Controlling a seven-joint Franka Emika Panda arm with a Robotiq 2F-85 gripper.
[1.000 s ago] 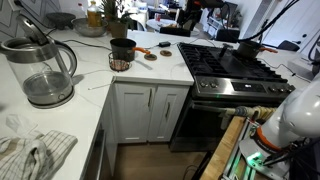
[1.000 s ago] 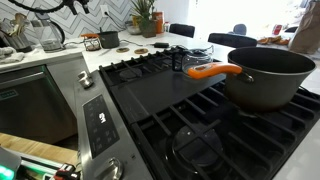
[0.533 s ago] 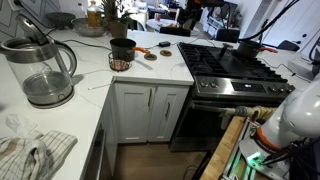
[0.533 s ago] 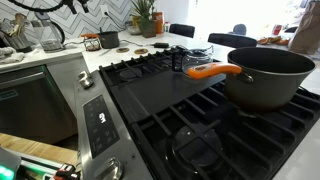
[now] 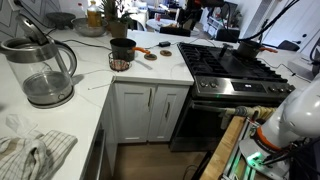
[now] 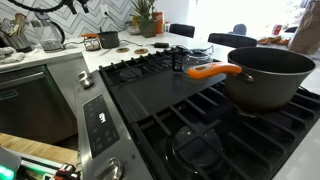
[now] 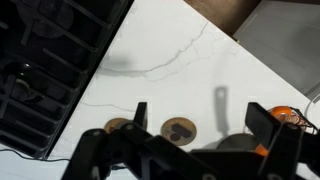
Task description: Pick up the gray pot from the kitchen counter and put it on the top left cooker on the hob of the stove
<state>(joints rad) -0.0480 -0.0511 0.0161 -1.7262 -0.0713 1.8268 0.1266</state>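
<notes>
The gray pot (image 5: 122,50) stands beside a small wire basket on the white kitchen counter (image 5: 95,85), left of the stove (image 5: 235,95). It also shows far off in an exterior view (image 6: 108,38). The hob (image 6: 190,110) has black grates, and its top left cooker (image 5: 200,48) (image 6: 195,52) is bare. In the wrist view my gripper (image 7: 203,108) hangs open and empty above the counter (image 7: 200,50), beside the hob's edge (image 7: 50,60). A dark gray round shape (image 7: 240,143) sits low between the fingers, and I cannot tell what it is.
A large dark pot with an orange handle (image 6: 265,75) sits on a back burner. A glass kettle (image 5: 45,70) and a cloth (image 5: 35,155) are on the near counter. Two brown discs (image 7: 180,128) and an orange item (image 7: 288,115) lie on the counter below the gripper.
</notes>
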